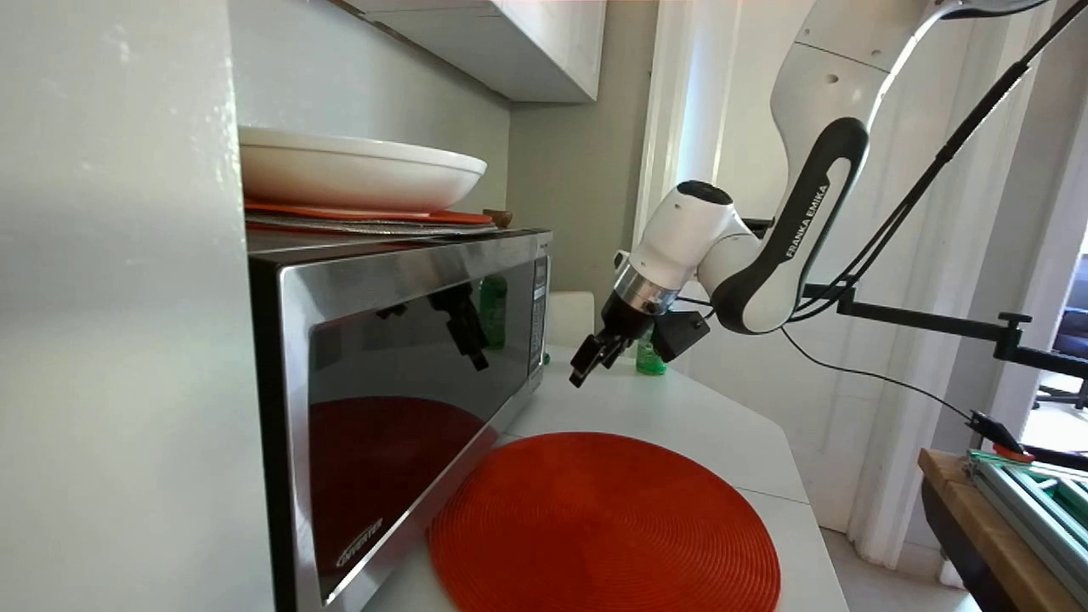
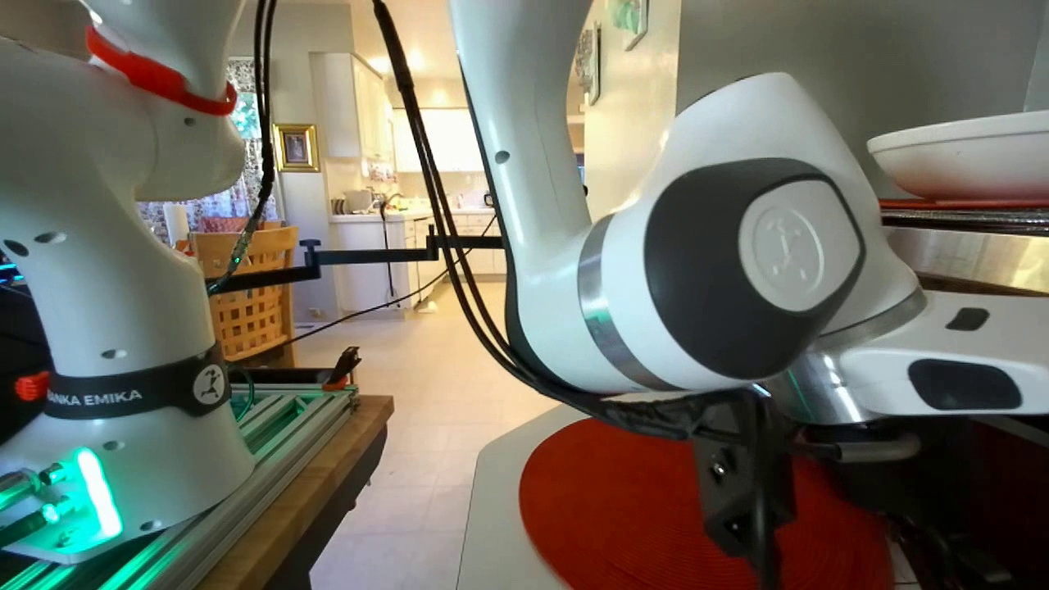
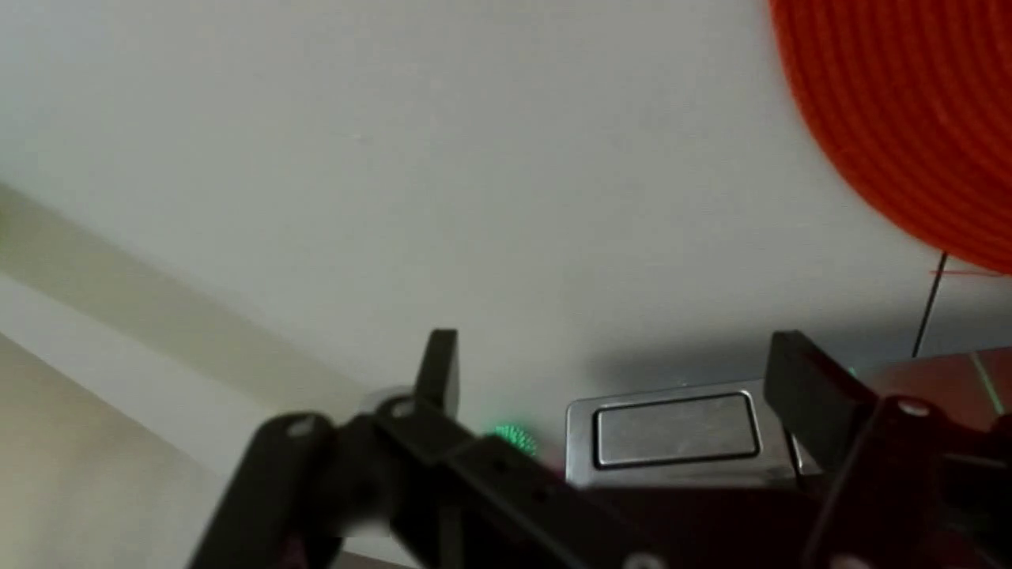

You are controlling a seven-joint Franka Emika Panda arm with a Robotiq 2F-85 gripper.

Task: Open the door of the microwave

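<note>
— Where was the door (image 1: 408,399)?
— It stood closed across the front of the microwave (image 1: 270,408), beside the red mat (image 1: 603,527).
— And the gripper (image 3: 615,340)?
— Released (wrist view): its fingers (image 3: 808,387) stood wide apart above the white table (image 1: 722,433).

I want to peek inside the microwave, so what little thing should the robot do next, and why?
I'd probably ease the open gripper toward the silver rectangle at the corner of the microwave, because it looks like a push button. The door is shut, and the gripper isn't touching it.
</note>
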